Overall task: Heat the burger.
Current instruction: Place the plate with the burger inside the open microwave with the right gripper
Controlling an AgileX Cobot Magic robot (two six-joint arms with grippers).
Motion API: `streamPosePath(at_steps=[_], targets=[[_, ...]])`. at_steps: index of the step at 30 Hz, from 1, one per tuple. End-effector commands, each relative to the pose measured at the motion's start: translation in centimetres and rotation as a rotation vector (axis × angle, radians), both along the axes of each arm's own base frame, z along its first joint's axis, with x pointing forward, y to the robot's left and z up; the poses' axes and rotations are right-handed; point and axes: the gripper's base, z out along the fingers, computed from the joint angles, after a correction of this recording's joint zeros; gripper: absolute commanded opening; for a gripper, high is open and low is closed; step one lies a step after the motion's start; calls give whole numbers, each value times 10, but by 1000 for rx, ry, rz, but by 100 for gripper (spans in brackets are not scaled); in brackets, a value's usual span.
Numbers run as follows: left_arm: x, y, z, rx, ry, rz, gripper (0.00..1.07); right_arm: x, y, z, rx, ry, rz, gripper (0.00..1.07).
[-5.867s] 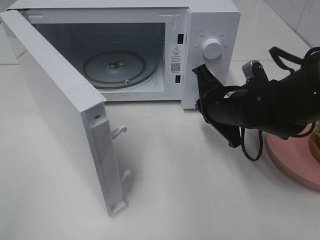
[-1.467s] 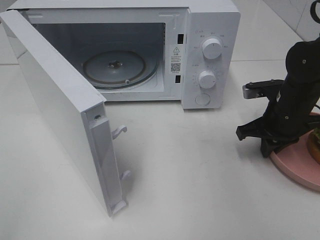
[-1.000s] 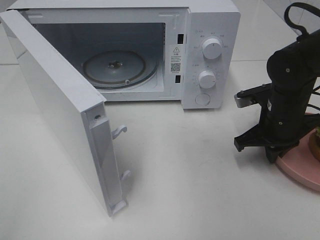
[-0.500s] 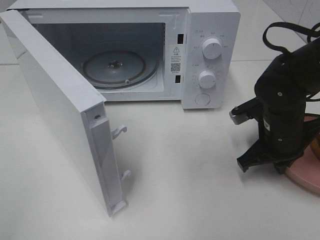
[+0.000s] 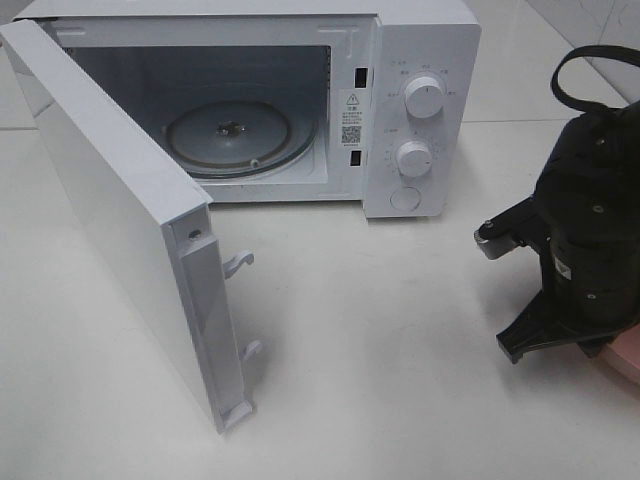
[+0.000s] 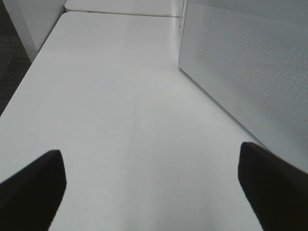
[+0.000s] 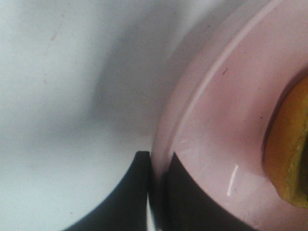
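We pinch the rim of the plate (image 7: 216, 120) in our right gripper (image 7: 156, 192); the burger (image 7: 288, 154) sits on it, right of the open microwave (image 5: 420, 40). This looks like the pickup step. Next we need a level lift onto the turntable (image 5: 230, 135). Our left gripper (image 6: 150, 154) hangs spread wide and empty.

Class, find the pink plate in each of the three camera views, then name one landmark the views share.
Exterior high: the pink plate shows as a sliver at the right edge, mostly hidden behind the right arm.
Left wrist: not in it.
Right wrist: it fills much of the picture, its rim between the right gripper fingertips.
Shared landmark: the white table, in all three.
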Motion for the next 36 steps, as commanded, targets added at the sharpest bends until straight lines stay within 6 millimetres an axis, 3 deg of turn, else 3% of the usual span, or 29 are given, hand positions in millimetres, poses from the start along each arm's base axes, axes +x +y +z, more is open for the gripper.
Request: streamPosePath(at_steps=[1, 10, 36], targets=[[-3, -1, 1, -4, -33, -1, 90, -8, -5, 10, -61, -12, 16, 0], [-3, -1, 1, -4, -33, -1, 90, -26, 3, 35, -96, -77, 88, 0], [-3, -1, 1, -4, -33, -1, 90, -92, 23, 52, -117, -107, 400, 0]])
